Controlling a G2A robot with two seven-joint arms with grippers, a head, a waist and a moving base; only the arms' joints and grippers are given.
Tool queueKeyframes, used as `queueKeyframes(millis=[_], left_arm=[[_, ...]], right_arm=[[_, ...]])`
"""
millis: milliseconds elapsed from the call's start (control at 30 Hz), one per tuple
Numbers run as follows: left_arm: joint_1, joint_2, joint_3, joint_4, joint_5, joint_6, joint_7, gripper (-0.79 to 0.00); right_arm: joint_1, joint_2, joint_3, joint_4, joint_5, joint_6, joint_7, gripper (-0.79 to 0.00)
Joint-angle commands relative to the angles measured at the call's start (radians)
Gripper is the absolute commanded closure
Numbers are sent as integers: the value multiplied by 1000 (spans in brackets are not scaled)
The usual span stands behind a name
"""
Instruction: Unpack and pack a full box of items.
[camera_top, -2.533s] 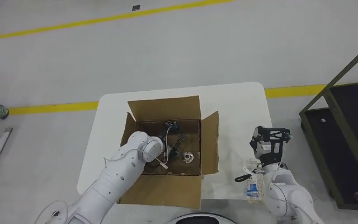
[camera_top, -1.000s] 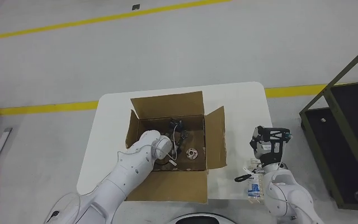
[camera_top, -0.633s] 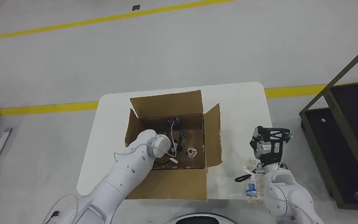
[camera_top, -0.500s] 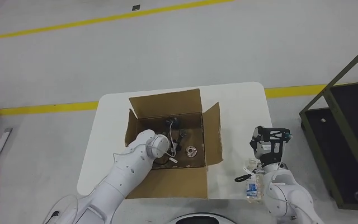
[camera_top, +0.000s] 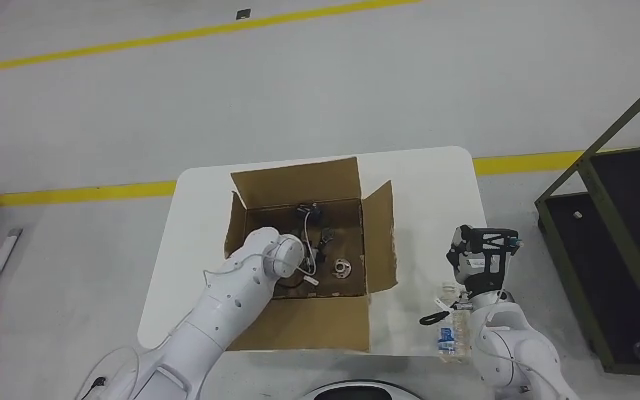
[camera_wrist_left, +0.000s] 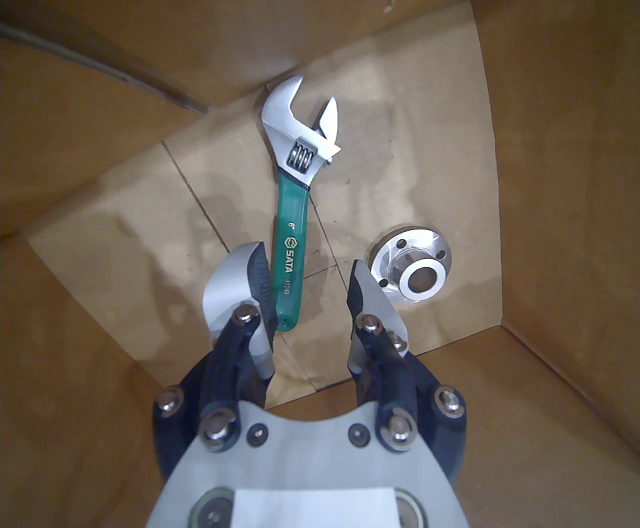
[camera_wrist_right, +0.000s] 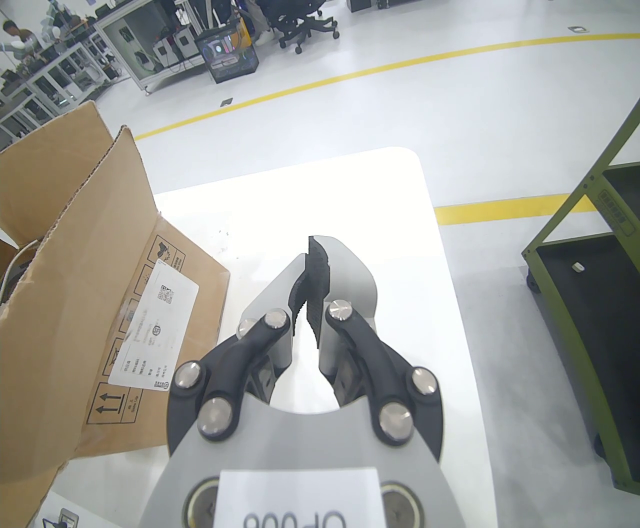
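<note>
An open cardboard box (camera_top: 300, 190) (camera_wrist_right: 60, 260) sits mid-table. On its floor lie a green-handled adjustable wrench (camera_wrist_left: 292, 235) (camera_top: 322, 237) and a round metal flange (camera_wrist_left: 412, 272) (camera_top: 343, 267). My left gripper (camera_wrist_left: 305, 280) hangs open inside the box. The wrench handle's end lies by one finger, and the flange is just outside the other. My right gripper (camera_wrist_right: 312, 280) (camera_top: 483, 243) is shut with nothing in it, held over the table to the right of the box.
The box's flaps stand up around the left arm (camera_top: 255, 285). A small clear bottle (camera_top: 450, 335) lies at the table's (camera_top: 430, 190) near right edge, by the right arm. A green cart (camera_top: 600, 240) stands off the table to the right.
The box has shifted about and sits slightly further from the robot. The left gripper has moved a little sideways. The right arm has not moved.
</note>
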Motion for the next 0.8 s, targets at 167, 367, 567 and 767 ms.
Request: queueKeyframes(millis=[167,367,567,767], left_arm=[[10,2,-9,-20,27,12,-8,-348],[25,-1,-18,30,13,6,15,-329],[24,-5,-18,49,20,-2,22,-332],[21,-12,-11,61,24,-10,19,-317]], right_arm=[[0,0,0,0,0,0,0,0],[0,0,0,0,0,0,0,0],[0,0,0,0,0,0,0,0],[0,0,0,0,0,0,0,0]])
